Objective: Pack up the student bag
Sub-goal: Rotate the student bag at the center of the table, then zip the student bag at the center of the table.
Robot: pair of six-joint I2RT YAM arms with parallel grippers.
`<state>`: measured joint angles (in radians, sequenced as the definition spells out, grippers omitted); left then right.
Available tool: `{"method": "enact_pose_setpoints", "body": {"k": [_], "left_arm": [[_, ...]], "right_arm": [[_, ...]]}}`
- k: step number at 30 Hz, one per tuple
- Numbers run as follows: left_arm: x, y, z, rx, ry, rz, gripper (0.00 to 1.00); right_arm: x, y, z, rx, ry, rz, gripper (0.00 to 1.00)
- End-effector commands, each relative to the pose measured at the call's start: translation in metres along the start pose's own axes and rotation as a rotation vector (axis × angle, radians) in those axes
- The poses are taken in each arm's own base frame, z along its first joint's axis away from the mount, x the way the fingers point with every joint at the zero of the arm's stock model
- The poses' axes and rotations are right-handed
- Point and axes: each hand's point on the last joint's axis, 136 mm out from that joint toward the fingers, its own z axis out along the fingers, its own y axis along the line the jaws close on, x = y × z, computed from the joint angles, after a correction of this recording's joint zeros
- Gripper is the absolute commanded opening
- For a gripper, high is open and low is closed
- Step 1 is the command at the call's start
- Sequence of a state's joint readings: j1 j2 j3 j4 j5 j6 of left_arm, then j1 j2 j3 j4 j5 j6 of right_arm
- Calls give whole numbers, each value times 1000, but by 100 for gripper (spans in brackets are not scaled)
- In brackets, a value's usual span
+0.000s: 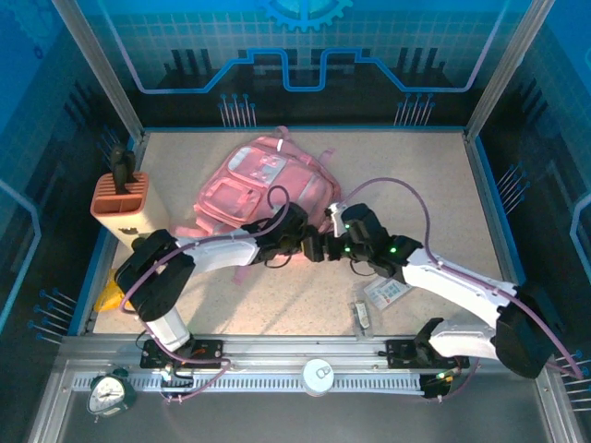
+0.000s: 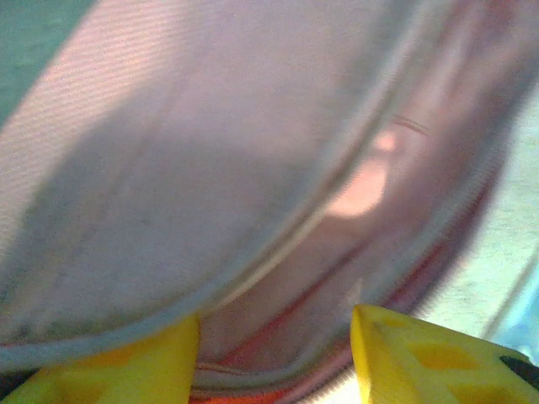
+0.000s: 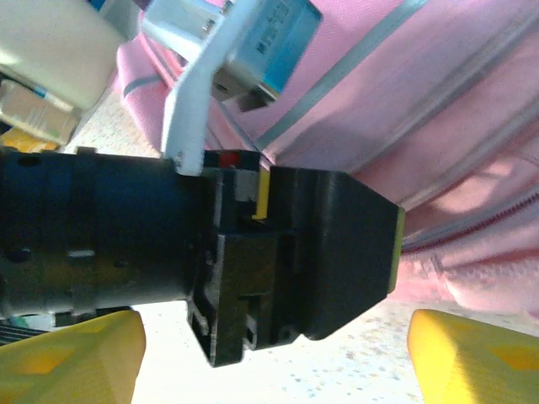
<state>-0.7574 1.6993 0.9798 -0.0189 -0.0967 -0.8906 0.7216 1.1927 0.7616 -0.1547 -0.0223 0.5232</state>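
The student bag [image 1: 263,185], a large pink backpack, lies flat at the back middle of the table. My left gripper [image 1: 300,242] sits at the bag's near right edge. Up close, its yellow fingertips [image 2: 160,362] stand apart, with the bag's zipper rim [image 2: 278,337] between them. My right gripper [image 1: 334,226] faces it from the right. Its jaws [image 3: 274,362] are wide open over bare table, holding nothing. The left gripper's black body [image 3: 295,252] hangs just ahead of them, with pink bag fabric [image 3: 438,101] behind.
An orange-and-cream pen holder [image 1: 120,198] stands at the left edge. A calculator-like card [image 1: 386,291] and a small light grey item [image 1: 362,314] lie near the right arm. A yellow thing [image 1: 111,295] sits at the front left. A clock [image 1: 111,392] rests on the front rail.
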Motion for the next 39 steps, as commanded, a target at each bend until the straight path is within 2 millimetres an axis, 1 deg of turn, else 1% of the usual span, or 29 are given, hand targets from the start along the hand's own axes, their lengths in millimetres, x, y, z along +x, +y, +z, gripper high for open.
{"method": "enact_pose_setpoints", "body": {"k": [1,2,3,4,5,8,12,15,16,18,21,26,31,33,35,39], "left_arm": [[-15,-37,-17,109,-33,27,55],[-18,-38,-25,118,-50,27,56],[-20,-34,-33,114,-70,24,57],[-22,-29,-42,106,-93,15,58],[-22,-19,-52,90,-116,2,59],[-23,20,-81,29,-173,-57,62],[-14,82,-112,-66,-205,-140,66],[-10,123,-123,-101,-234,-225,70],[-11,130,-125,-89,-243,-254,70],[-11,143,-126,-80,-249,-290,71],[-13,158,-126,-121,-260,-319,72],[-22,179,-114,-130,-271,-434,72],[-41,185,-102,-116,-291,-488,70],[-46,192,-96,-134,-288,-518,66],[-52,195,-87,-114,-286,-539,63],[-60,192,-71,-89,-259,-553,54]], "right_arm": [[7,-19,-12,30,20,0,83],[6,-23,-14,36,20,6,84],[7,-25,-15,37,25,7,84],[7,-27,-14,42,32,6,84],[8,-28,-13,47,41,7,84],[13,-28,-8,34,70,13,84],[18,-24,1,10,94,24,85],[22,-17,6,-5,101,-15,89],[23,-15,7,0,101,-25,91],[24,-12,9,-7,109,-31,95],[26,-4,13,-28,114,-47,98],[31,11,19,-58,131,-96,100],[31,19,21,-72,132,-113,100],[33,18,22,-69,143,-107,100],[35,18,24,-71,154,-106,100],[38,16,27,-64,164,-103,100]]}}
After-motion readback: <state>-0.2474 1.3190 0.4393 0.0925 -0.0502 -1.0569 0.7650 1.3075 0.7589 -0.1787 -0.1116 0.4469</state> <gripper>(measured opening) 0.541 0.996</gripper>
